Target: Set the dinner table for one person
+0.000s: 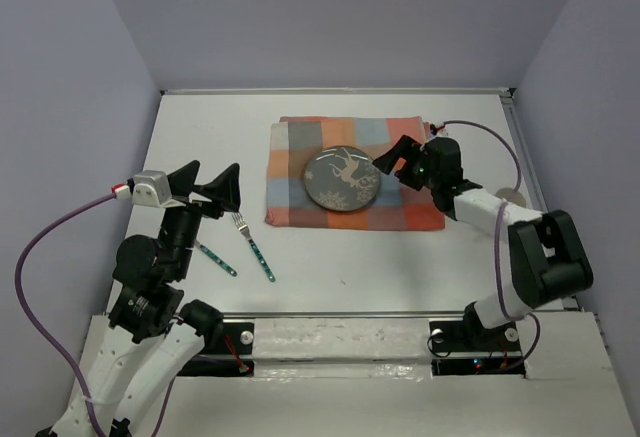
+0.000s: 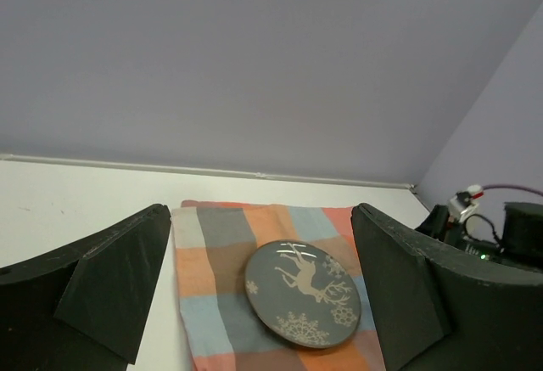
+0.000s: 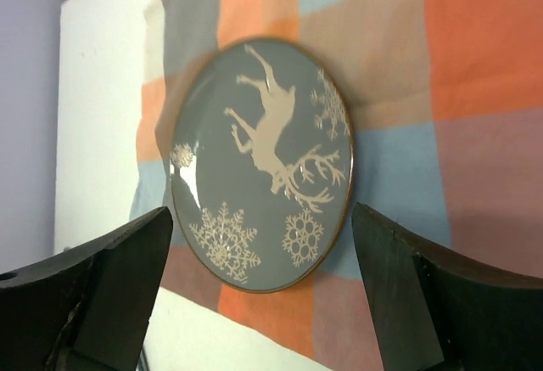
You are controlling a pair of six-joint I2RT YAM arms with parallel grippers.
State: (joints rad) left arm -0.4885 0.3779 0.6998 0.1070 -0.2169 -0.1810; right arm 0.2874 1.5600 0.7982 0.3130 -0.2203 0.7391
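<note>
From above, we see the white dinner table [image 1: 200, 127] with a checkered cloth [image 1: 410, 215] toward its far side and a grey reindeer plate [image 1: 342, 179] resting on the cloth. The left gripper [image 1: 207, 184] hangs wide open and empty above bare tabletop, and the right gripper [image 1: 397, 161], equally parted and empty, sits just beside the plate's right edge. Only this view shows a fork [image 1: 255, 247] and a second teal-handled utensil [image 1: 217, 259] lying near the left arm, while our wrist cameras reveal the plate's snowflakes more clearly.

White-and-black left arm [image 1: 140, 357], matching right arm [image 1: 545, 252], purple cables [image 1: 76, 211], black left hand [image 1: 215, 171]
</note>
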